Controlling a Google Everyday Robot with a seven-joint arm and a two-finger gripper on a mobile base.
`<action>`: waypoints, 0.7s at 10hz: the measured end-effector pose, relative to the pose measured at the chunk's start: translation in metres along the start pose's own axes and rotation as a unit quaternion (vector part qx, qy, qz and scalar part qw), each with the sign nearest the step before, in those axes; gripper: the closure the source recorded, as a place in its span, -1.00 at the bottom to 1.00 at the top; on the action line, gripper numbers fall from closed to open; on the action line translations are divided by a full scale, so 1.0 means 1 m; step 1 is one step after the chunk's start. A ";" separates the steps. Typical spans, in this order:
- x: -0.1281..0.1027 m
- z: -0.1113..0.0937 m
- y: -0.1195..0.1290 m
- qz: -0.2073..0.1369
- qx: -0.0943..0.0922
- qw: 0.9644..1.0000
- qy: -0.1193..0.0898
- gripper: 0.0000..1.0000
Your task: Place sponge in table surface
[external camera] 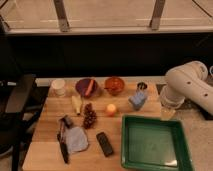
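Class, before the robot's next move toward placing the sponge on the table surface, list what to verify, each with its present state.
1. Sponge found, right of the orange fruit: ok.
2. Sponge resting on the table surface: ok.
3. Pincer, at the white arm's end right of the sponge, gripping it: no.
4. Sponge outside the green tray: ok.
5. Bare wood between sponge and fruit: ok.

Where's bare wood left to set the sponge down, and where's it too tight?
Bare table surface: front left corner, left of the cloth; also the patch between orange fruit, black block and green tray. Crowded along the back row of bowls. The gripper seems to sit high up, right of the sponge.
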 end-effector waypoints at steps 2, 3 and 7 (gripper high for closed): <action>0.000 0.000 0.000 0.000 0.000 1.000 0.000 -0.30; 0.000 -0.001 -0.001 -0.002 0.001 1.000 0.000 -0.30; -0.034 0.006 -0.041 -0.092 0.003 0.996 -0.018 -0.30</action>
